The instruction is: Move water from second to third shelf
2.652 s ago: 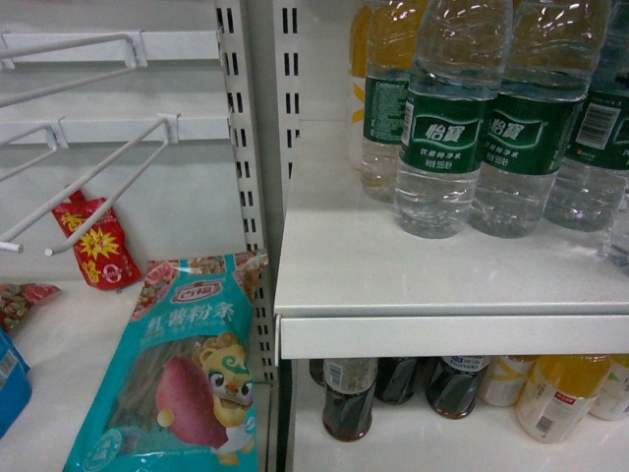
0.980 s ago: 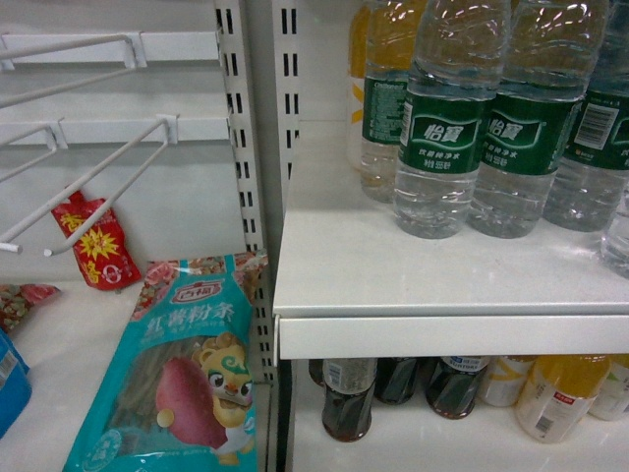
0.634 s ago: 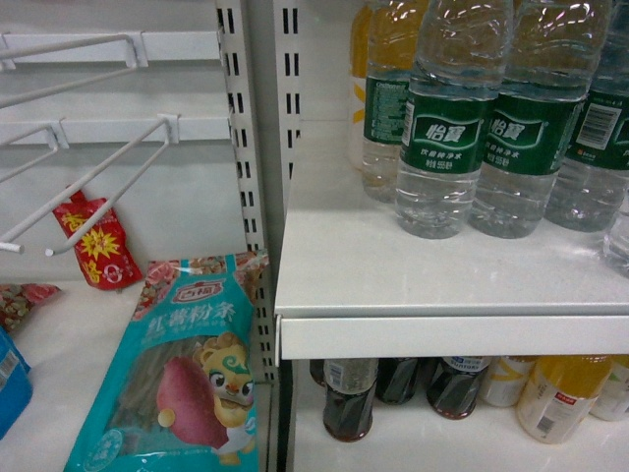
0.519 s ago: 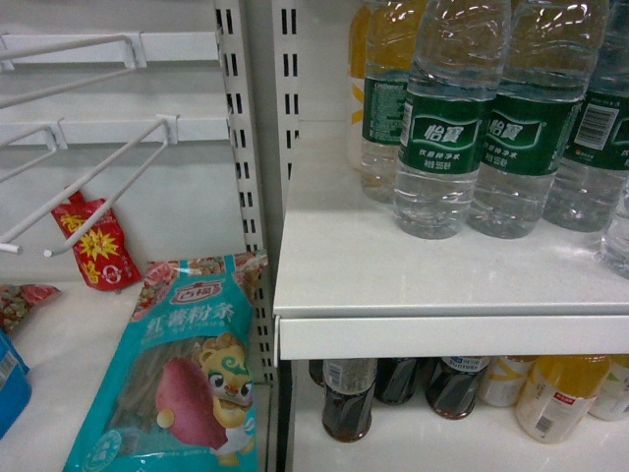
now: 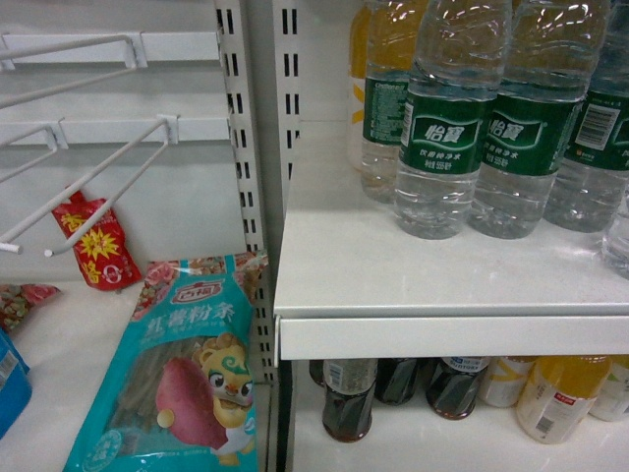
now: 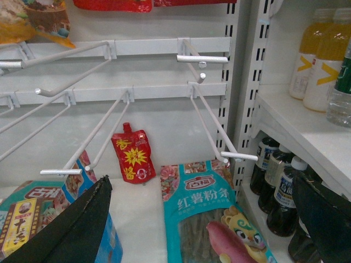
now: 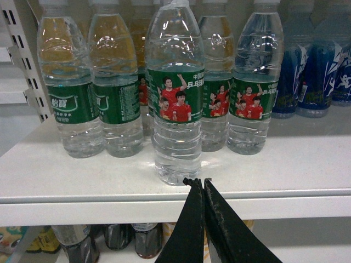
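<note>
Several clear water bottles with green labels stand in a group on a white shelf (image 7: 290,164). One water bottle (image 7: 175,109) stands in front of the others, near the shelf's front edge. My right gripper (image 7: 198,182) is shut with nothing in it, its tips just in front of and below that bottle's base, at the shelf lip. In the head view the water bottles (image 5: 442,128) fill the upper right and neither gripper shows. My left gripper (image 6: 202,178) is open and empty, over the lower left bay, far from the water.
White peg hooks (image 6: 219,126) jut out in the left bay above a teal noodle packet (image 6: 211,219) and a red sauce pouch (image 6: 133,159). Dark bottles (image 5: 349,398) and yellow drinks (image 5: 555,393) stand on the shelf below. Blue bottles (image 7: 312,71) stand right of the water.
</note>
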Motion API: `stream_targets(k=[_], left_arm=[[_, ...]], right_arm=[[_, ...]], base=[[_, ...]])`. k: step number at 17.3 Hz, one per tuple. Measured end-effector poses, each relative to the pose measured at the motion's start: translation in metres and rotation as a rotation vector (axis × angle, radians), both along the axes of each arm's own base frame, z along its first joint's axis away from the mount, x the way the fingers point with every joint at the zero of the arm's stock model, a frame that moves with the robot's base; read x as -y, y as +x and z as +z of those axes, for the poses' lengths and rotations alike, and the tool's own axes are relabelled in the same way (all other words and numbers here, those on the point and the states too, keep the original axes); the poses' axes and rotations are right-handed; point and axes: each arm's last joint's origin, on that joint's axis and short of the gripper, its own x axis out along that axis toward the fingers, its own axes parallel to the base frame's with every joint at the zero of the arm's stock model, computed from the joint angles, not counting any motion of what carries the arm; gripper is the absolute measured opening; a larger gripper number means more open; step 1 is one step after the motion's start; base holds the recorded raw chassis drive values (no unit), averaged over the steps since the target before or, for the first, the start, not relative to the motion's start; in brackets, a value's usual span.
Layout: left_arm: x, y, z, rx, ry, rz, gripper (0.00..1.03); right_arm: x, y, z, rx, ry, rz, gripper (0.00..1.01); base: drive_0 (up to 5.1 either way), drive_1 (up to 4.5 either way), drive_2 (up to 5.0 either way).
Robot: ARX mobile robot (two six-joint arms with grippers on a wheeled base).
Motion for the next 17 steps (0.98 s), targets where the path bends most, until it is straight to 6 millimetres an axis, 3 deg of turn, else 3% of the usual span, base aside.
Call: stream_targets(k=[5, 12, 13, 17], left_arm=[[0.000, 0.000, 0.000, 0.000, 0.000, 0.002, 0.98], [0.000, 0.000, 0.000, 0.000, 0.000, 0.000, 0.98], [0.000, 0.000, 0.000, 0.000, 0.000, 0.000, 0.98], [0.000, 0.000, 0.000, 0.000, 0.000, 0.000, 0.98]], right_arm=[[0.000, 0.000, -0.011, -0.002, 0.000, 0.000, 0.02], [0.000, -0.001, -0.011, 0.006, -0.002, 0.000, 0.03], [0.000, -0.001, -0.011, 0.006, -0.002, 0.000, 0.16], [0.000, -0.001, -0.011, 0.006, -0.002, 0.000, 0.49]], base=[[0.0, 0.00, 0.0], [0.0, 0.00, 0.0], [0.0, 0.00, 0.0], [0.0, 0.00, 0.0]])
